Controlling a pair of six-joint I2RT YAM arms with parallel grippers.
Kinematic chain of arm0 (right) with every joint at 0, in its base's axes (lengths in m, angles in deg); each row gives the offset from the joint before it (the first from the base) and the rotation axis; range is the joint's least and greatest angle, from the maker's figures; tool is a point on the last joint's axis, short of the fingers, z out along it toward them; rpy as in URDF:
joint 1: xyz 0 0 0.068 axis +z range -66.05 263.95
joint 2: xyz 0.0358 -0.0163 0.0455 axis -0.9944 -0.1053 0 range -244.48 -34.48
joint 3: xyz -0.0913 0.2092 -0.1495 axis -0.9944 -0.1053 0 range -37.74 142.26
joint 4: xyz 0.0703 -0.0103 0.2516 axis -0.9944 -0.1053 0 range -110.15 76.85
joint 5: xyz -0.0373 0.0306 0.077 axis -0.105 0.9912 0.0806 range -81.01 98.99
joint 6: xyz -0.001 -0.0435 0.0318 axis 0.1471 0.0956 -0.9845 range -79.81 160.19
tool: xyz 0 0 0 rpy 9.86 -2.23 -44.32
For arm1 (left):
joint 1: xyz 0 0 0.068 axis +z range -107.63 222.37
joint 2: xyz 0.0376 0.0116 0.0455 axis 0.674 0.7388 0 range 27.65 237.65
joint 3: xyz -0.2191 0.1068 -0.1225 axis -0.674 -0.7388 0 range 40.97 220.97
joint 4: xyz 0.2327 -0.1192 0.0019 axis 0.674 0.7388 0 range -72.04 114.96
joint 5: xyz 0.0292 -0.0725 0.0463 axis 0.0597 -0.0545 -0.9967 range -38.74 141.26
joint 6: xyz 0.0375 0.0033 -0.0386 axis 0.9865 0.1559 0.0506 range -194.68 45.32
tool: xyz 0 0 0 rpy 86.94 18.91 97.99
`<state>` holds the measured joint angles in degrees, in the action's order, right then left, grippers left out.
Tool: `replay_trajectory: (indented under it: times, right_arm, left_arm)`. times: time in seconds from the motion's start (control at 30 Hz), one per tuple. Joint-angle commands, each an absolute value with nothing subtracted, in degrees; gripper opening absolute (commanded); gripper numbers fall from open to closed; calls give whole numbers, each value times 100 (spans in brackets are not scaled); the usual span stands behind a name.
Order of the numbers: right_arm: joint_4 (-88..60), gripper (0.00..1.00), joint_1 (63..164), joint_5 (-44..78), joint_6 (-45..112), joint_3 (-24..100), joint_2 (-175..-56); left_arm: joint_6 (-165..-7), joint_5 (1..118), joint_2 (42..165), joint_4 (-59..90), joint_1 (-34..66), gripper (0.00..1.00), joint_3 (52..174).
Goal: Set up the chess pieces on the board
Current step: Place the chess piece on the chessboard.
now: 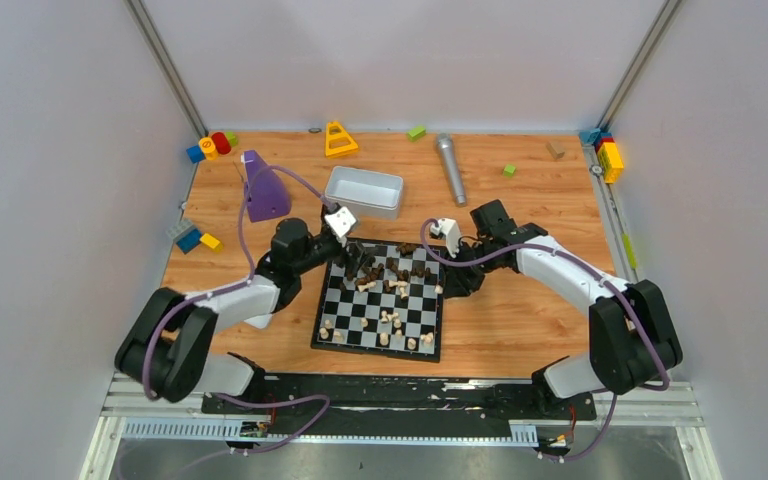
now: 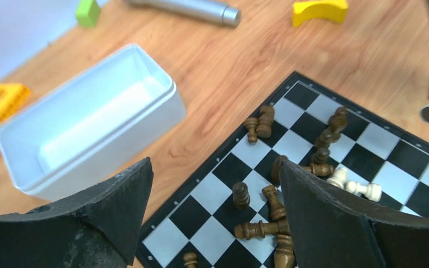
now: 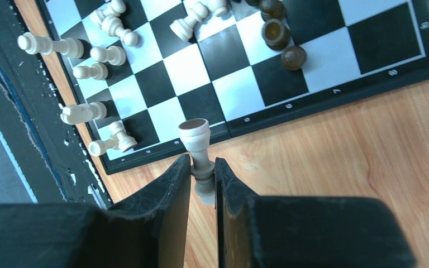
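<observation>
Clamping one pale beige chessman by its narrow part in the right gripper, round base turned toward the board, just off its black border over the wooden table. Holding the left gripper spread wide and grasping nothing, hovering above a board corner near the white tray. Lying partly toppled on the far squares: dark brown chessmen. Lying scattered on the near rows: pale chessmen
</observation>
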<state>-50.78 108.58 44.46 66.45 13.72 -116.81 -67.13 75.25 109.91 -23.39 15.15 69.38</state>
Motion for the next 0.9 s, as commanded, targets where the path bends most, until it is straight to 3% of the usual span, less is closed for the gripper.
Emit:
replay_trajectory:
  times: [0.0,0.13,0.27,0.63,0.87]
  right_arm:
    - [-5191,2,11067,4660,6733,1713,-11734]
    - [-5489,1,11102,5119,6912,2159,-11930]
    - [-6003,2,11111,5802,7187,2796,-12345]
    - [-6506,2,11121,6838,7279,3585,-12895]
    - [-6518,2,11118,6952,7255,3583,-12931]
  left_arm:
    - [-5468,8428,10074,-563,1587,93,7332]
    - [-3924,10224,9912,1527,1551,95,7924]
    - [-2471,10511,9853,2879,1172,92,8343]
    - [-1884,9658,10404,2720,26,81,9142]
    - [-1889,9448,10606,2594,-144,66,9229]
